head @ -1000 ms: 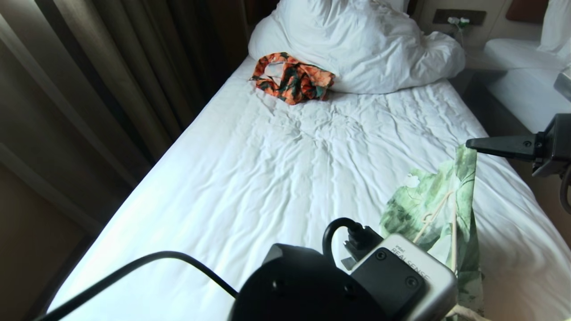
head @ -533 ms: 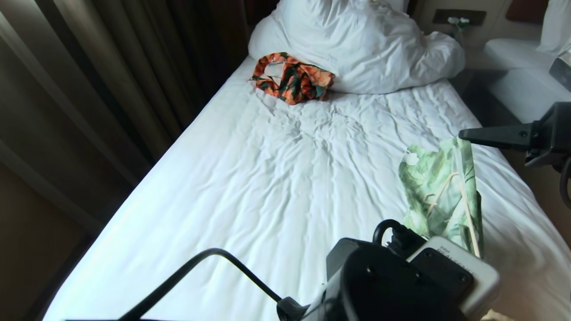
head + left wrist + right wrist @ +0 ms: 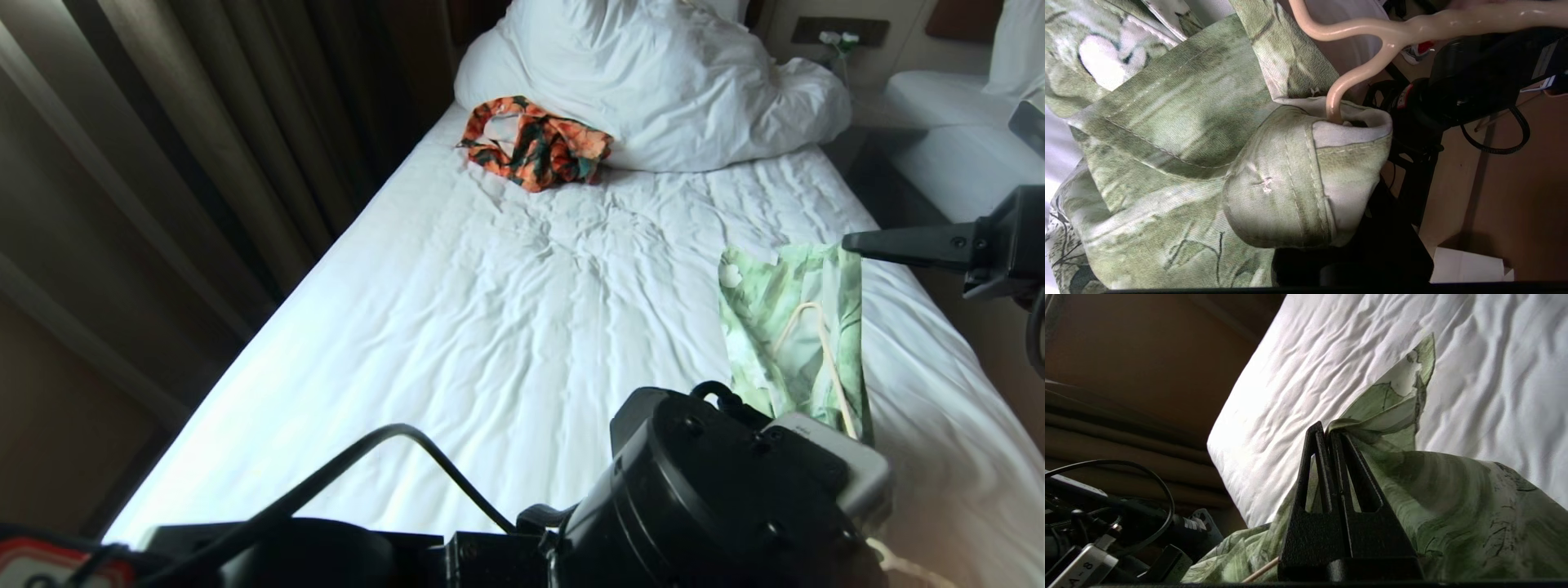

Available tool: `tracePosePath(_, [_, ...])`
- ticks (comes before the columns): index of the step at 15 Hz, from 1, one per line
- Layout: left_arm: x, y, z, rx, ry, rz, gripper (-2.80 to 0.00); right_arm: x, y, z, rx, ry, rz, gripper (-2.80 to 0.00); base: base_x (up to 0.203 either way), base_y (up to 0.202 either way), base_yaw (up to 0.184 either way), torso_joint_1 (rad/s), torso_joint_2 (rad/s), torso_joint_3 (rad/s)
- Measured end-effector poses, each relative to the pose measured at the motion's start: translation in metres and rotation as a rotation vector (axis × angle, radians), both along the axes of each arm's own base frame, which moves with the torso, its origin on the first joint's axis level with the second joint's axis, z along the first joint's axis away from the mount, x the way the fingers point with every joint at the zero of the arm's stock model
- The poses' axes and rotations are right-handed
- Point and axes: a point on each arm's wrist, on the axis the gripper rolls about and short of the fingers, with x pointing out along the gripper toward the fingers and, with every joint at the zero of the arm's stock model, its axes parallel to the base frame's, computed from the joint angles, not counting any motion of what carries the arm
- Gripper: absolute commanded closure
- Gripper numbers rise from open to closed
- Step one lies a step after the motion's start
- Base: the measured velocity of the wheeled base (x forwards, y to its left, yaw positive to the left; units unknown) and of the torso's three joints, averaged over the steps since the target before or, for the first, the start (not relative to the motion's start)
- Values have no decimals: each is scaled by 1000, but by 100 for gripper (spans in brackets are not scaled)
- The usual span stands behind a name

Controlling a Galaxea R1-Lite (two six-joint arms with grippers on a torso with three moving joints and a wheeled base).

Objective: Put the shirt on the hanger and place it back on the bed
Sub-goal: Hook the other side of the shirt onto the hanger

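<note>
In the head view the bed [image 3: 506, 327] runs from near to far with a wrinkled white sheet, a bunched white duvet [image 3: 653, 82] at its far end and an orange-and-dark-green garment [image 3: 535, 143] crumpled just beside the duvet's near left edge. The shirt [image 3: 788, 327] is held up over the right side of the bed, near the right edge, spread between the two arms, and the cream hanger [image 3: 824, 351] shows as a thin curved line inside the green cloth. The right gripper [image 3: 853, 242] reaches in from the right with its fingers pressed together at the shirt's far right corner. The left arm's wrist [image 3: 718, 498] fills the near middle, hiding its gripper below the shirt's near end. Dark curtains [image 3: 204, 147] hang along the left, and a neighbouring white bed [image 3: 955, 147] lies at the far right. In the left wrist view the shirt's green fabric [image 3: 1208, 163] fills most of the picture, a folded stitched band [image 3: 1298, 183] lies against the dark base of the left gripper, and the hanger's wire [image 3: 1355, 73] forks and dips into the fold; the fingertips are covered, yet the gripper is closed almost fully on the shirt. In the right wrist view the right gripper [image 3: 1329, 435] has its two black fingers closed tight on a pinch of the shirt [image 3: 1396, 416], which drapes below over the white sheet [image 3: 1310, 375].
</note>
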Motion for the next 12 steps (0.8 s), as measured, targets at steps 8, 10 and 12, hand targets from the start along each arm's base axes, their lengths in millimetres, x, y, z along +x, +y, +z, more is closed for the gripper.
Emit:
tracePosePath(8, [-21,21,22,-68,-6,0,0,14,-12,-12,-17,25,-50,0,0,0,0,0,0,0])
tracePosePath(10, [-29,23,16,-51,15,-21,0,14,-12,-11,-17,19,-50,0,0,0,0,0,0,0])
tracePosePath(12, [-32,21,12,-42,34,-35,0,14,-11,-11,-17,19,-49,0,0,0,0,0,0,0])
